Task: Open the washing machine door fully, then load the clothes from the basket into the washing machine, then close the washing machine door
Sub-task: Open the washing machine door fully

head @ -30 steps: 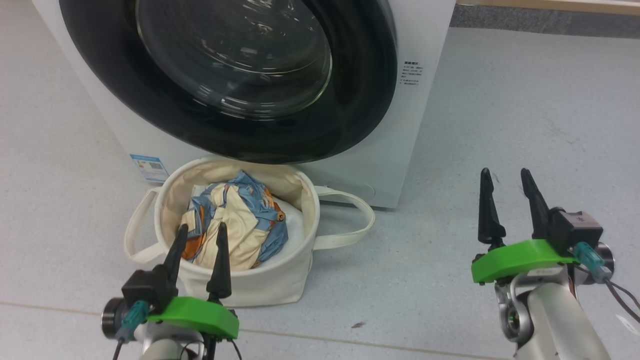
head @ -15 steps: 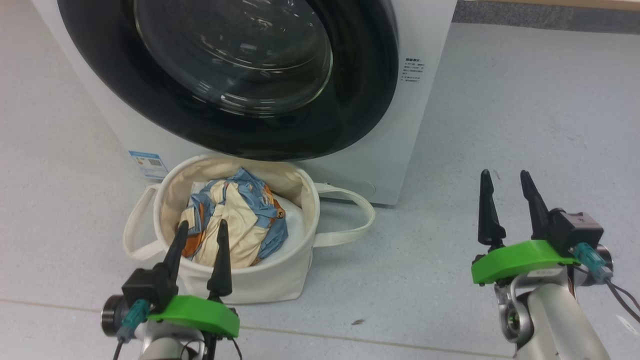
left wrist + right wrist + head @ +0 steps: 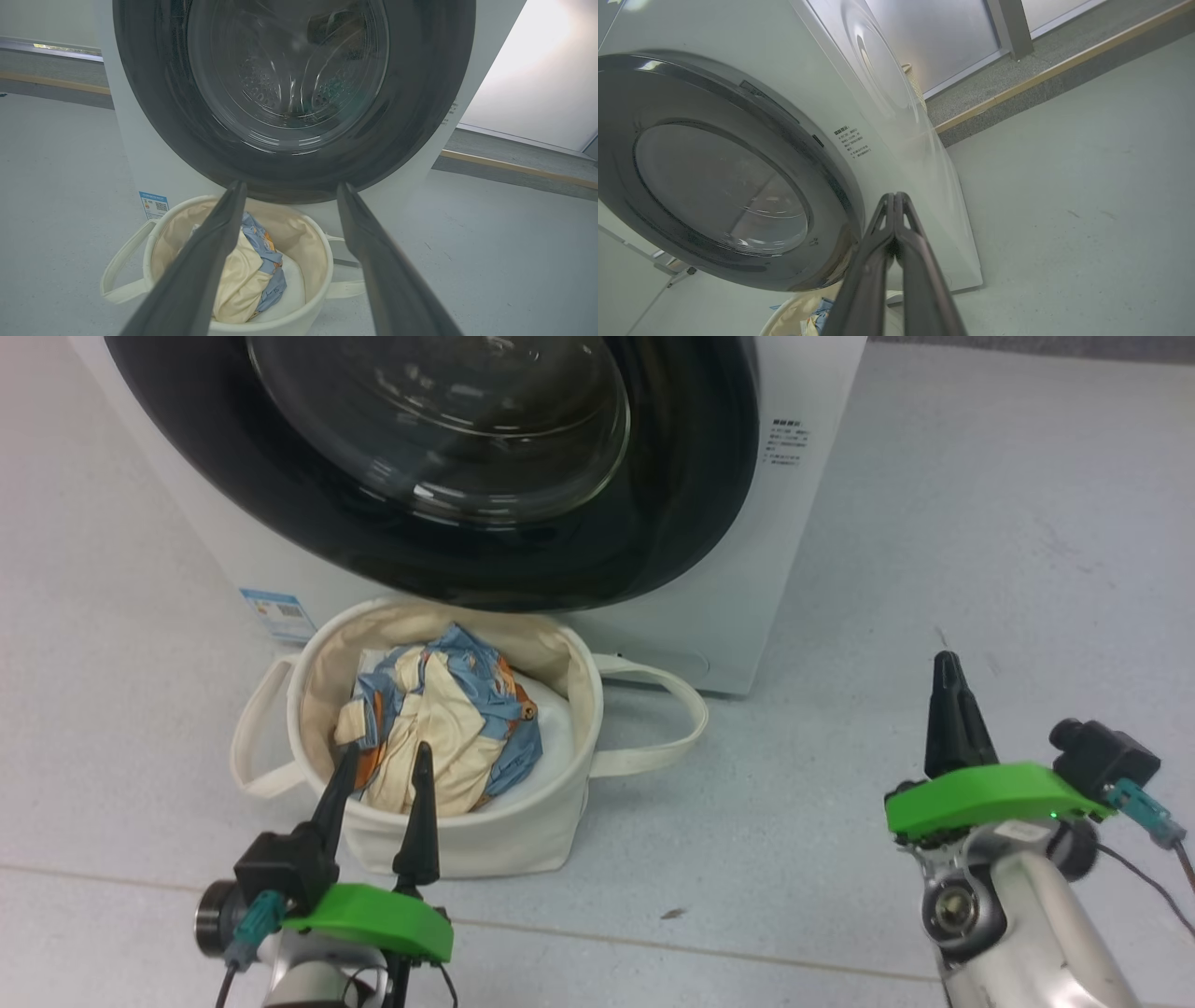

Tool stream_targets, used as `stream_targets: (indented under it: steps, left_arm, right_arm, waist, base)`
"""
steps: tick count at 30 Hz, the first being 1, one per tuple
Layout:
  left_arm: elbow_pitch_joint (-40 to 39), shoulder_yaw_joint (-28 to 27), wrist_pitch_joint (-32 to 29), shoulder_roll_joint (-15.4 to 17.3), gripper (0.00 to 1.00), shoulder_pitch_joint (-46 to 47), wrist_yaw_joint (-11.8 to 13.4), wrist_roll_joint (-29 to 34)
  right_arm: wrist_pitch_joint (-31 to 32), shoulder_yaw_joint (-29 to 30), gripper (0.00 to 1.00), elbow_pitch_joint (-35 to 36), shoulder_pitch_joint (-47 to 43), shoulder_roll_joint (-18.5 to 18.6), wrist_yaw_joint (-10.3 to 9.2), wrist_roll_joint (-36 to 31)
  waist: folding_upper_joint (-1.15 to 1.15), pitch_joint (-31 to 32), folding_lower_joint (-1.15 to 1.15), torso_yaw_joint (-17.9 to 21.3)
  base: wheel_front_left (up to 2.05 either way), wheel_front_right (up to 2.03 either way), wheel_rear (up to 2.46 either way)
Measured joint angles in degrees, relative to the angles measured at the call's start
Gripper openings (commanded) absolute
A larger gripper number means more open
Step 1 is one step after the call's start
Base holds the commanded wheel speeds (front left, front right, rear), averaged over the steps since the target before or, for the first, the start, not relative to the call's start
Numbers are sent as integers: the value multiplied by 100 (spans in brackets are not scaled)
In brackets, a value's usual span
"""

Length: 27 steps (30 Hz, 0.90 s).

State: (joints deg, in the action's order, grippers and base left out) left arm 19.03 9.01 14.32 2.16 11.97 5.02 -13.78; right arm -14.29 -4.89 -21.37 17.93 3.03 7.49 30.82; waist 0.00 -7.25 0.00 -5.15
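1. Right gripper (image 3: 948, 661): the two dark fingers are pressed together tip to tip with nothing between them. It stands above bare floor (image 3: 980, 523), well to the right of the washer, with its fingers pointing up the head view.
2. Left gripper (image 3: 387, 749): the fingers are spread wide and hold nothing. In the head view the tips lie across the near rim of the basket, in front of the clothes. Whether they touch cloth or canvas cannot be told.
3. Basket (image 3: 467, 845): a round cream canvas tub, upright on the floor. It sits just in front of the washer's lower front, below the door's bottom edge. One long loop handle (image 3: 667, 709) hangs out at each side.
4. Clothes (image 3: 439, 719): a crumpled cream, blue and orange patterned garment inside the basket, lying on a plain white pad (image 3: 553, 733).
5. Door (image 3: 691, 476): a wide glossy black rim around a domed glass window, lying flat against the washer front. The left wrist view shows a perforated steel drum through the glass.
6. Washing machine (image 3: 747, 579): a white front-loader. A small blue label (image 3: 275, 613) is at the lower left of its front, near the basket's left handle. A block of small print (image 3: 786, 443) is to the right of the door.
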Motion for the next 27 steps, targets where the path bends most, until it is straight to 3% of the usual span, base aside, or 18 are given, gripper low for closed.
stream_targets:
  steps: [7, 8, 13, 16, 27]
  left_arm:
    - [-27, 123, 0, -1, 100, 213, 2, -42]
    - [-27, 123, 0, -1, 100, 213, 2, -42]
    - [-37, 207, 0, -1, 100, 287, 10, -108]
    - [-133, 319, 0, -2, 100, 512, 54, -200]
    - [-378, 627, 0, -7, 100, 1092, 110, -628]
  right_arm:
    - [240, -378, 0, -754, 816, 4, -1, 3121]
    - [240, -378, 0, -754, 816, 4, -1, 3121]
    - [943, -240, 0, -786, 1501, 62, -1, 4383]
    - [1591, 141, 0, -862, 1970, 213, -1, 5317]
    - [3593, 746, 0, -1131, 3193, 642, -1, 7052]
  waist:
    - [0, -321, 1, -56]
    - [0, -321, 1, -56]
    - [0, -579, 0, -109]
    - [0, -864, 0, -184]
    - [0, -1780, 1, -515]
  base:
    - [0, 0, 0]
    - [0, 0, 0]
    - [0, 0, 0]
    - [0, 0, 0]
    - [0, 0, 0]
